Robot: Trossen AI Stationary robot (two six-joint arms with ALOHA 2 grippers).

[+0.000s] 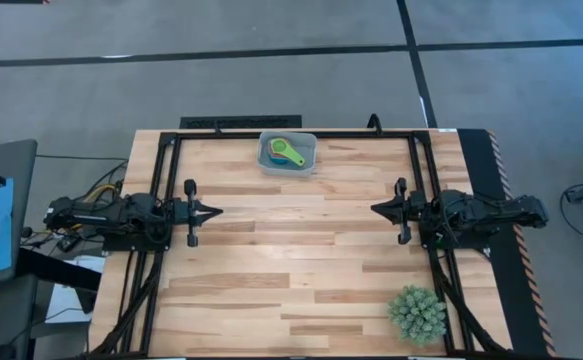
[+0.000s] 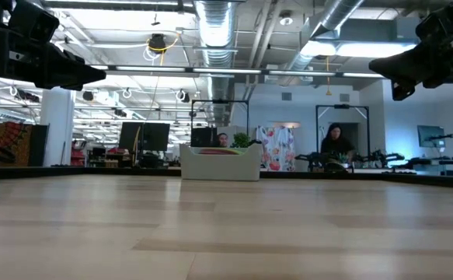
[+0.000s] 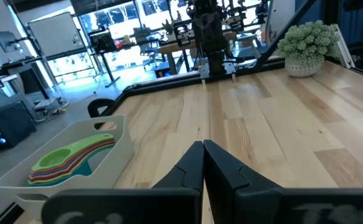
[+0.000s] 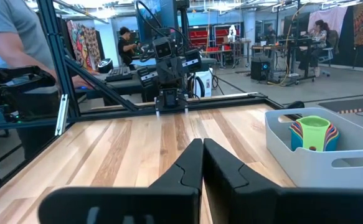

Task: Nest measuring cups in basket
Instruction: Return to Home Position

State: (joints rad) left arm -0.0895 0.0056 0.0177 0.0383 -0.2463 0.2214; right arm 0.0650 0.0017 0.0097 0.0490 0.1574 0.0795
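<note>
The measuring cups [image 1: 287,152] sit nested as one stack inside the basket [image 1: 310,165], the green cup [image 1: 293,154] on top, and the basket stands at the middle of the tabletop's [image 1: 291,260] far edge, well apart from both arms. The left pincer [image 1: 214,211] hangs at the left side of the tabletop and the right pincer [image 1: 376,209] at the right, tips facing each other across bare wood. Each wrist view shows its own fingers pressed together and holding nothing. The arms look nearly parked, so little of the homing step seems left. To finish it well, each arm should draw back level along its own side, fingers together, sweeping over neither the basket nor the spiky plant [image 1: 417,314] at the near right corner. The number of cups in the stack cannot be counted. The left wrist view shows only a fan of coloured handles under the green one, and the right wrist view only a few rims above the basket wall. In the low view the basket's walls hide nearly everything in it, and both arms are cut off at the top corners. A person [image 4: 10,28] stands beyond the tabletop, mostly out of frame.
</note>
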